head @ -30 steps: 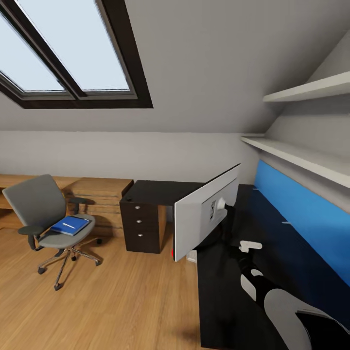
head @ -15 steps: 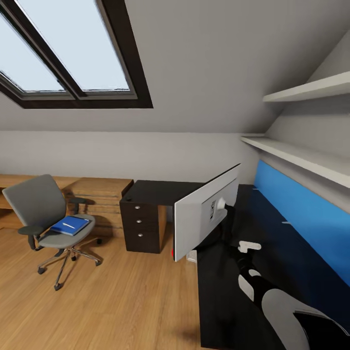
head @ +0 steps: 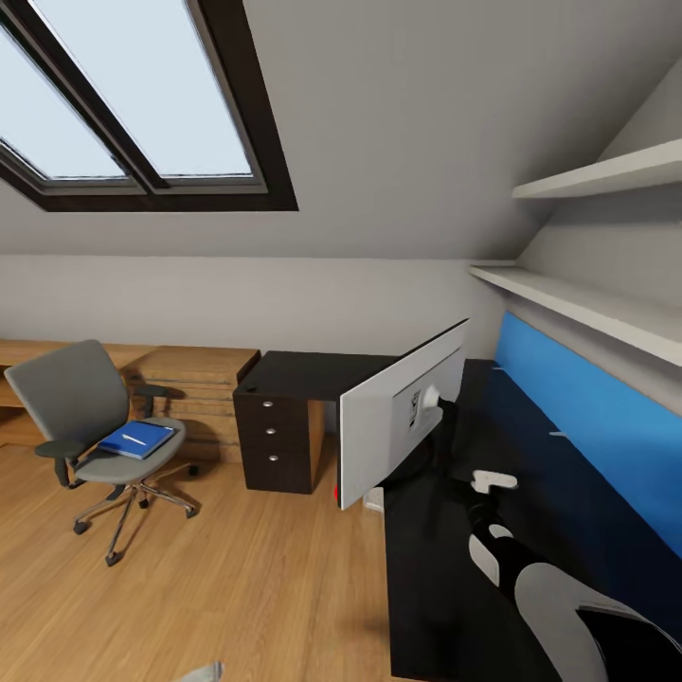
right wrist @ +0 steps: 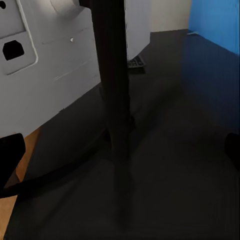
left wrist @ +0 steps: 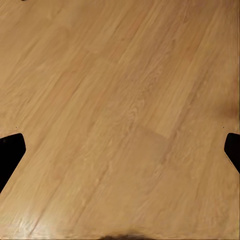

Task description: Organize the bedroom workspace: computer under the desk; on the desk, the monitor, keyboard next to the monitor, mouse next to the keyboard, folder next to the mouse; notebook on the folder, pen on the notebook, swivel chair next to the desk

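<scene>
skylight window (head: pixel 142 104), white wall shelves (head: pixel 597 175), blue wall panel (head: pixel 606 426), wood floor (head: pixel 237 587)

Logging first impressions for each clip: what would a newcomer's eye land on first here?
Probably the monitor, standing on the black desk with its silver-white back toward the camera, and the bright blue wall panel behind the desk. At left on the wood floor, the grey swivel chair carries the blue folder on its seat.

monitor (head: pixel 398 417) upright on desk (head: pixel 493 530), folder (head: pixel 137 439) on swivel chair (head: pixel 85 417)
</scene>
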Motion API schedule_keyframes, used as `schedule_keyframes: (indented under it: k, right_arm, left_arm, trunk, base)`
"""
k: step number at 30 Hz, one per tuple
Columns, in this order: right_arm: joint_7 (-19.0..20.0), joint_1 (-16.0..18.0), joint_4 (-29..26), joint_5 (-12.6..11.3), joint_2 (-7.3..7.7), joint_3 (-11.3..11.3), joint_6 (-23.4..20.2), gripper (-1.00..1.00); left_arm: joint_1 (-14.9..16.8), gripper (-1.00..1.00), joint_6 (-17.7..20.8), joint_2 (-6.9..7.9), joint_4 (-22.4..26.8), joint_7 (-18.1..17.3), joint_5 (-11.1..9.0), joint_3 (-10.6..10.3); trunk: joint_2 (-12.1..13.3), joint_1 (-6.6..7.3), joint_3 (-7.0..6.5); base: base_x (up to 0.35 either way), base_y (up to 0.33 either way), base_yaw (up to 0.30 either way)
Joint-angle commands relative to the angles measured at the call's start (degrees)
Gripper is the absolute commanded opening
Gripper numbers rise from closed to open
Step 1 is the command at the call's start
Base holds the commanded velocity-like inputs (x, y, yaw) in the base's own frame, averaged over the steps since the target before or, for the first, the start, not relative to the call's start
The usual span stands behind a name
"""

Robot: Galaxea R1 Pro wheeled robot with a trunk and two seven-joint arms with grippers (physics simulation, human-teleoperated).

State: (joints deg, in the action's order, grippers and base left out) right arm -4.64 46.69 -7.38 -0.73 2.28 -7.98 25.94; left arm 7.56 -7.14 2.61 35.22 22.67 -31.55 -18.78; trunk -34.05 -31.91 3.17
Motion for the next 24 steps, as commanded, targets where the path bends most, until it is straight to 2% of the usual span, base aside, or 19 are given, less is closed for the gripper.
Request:
schedule_keyframes:
  k: [1,4,5,7,10,13,15,21,23,24]
  right_arm:
    - [-0.6,0.1,0.1,-0.1,0.19,-0.1,-0.3,1.00]
    - [-2.7,0.1,-0.1,0.0,0.57,0.0,-2.9,1.00]
    - [-4.1,0.1,-0.3,0.0,0.71,0.0,-5.1,1.00]
    - [-5.2,0.2,-0.5,0.0,0.77,0.0,-7.5,1.00]
    - [-6.3,0.5,-0.8,0.0,0.79,0.1,-10.5,1.00]
    - [-7.1,1.5,-1.0,0.0,0.73,0.1,-13.9,1.00]
    - [-7.3,2.1,-1.1,0.0,0.54,0.1,-15.3,1.00]
    - [-7.5,3.2,-1.2,0.0,-0.02,0.2,-17.5,1.00]
    - [-7.5,3.2,-1.1,0.0,-0.08,0.3,-17.2,1.00]
    - [-7.5,3.4,-0.9,0.2,-0.22,0.4,-15.0,1.00]
  left_arm:
    - [0.1,1.00,3.1,0.09,2.2,0.5,-0.6,0.7]
    - [0.5,1.00,14.0,0.05,9.3,0.6,-0.6,4.3]
    - [0.8,1.00,21.0,-0.04,14.3,0.7,-0.6,6.5]
    - [1.1,1.00,26.8,-0.16,19.5,0.8,-0.6,8.2]
    - [1.7,1.00,32.8,-0.36,26.9,0.8,-0.6,9.6]
    - [2.2,1.00,36.9,-0.48,34.3,0.8,-0.7,10.7]
    - [2.3,1.00,38.0,-0.52,36.5,0.8,-0.7,11.1]
    - [2.5,1.00,39.3,-0.60,38.4,0.7,-0.7,13.1]
    - [2.5,1.00,39.4,-0.59,38.0,0.7,-0.6,13.4]
    - [2.5,1.00,39.4,-0.46,37.6,0.5,-0.4,13.8]
  trunk:
    - [-0.1,-0.02,0.12]
    - [-0.1,-0.02,0.12]
    - [-0.1,-0.02,0.12]
    - [-0.1,-0.02,0.12]
    - [-0.1,-0.02,0.12]
    - [-0.1,-0.02,0.12]
    - [-0.1,-0.02,0.12]
    - [-0.1,-0.02,0.12]
    - [-0.1,-0.02,0.12]
    - [-0.1,-0.02,0.12]
  base:
    - [0.000,0.000,0.000]
    - [0.000,0.000,0.000]
    - [0.000,0.000,0.000]
    - [0.000,0.000,0.000]
    - [0.000,0.000,0.000]
    - [0.000,0.000,0.000]
    - [0.000,0.000,0.000]
    - [0.000,0.000,0.000]
    - [0.000,0.000,0.000]
    - [0.000,0.000,0.000]
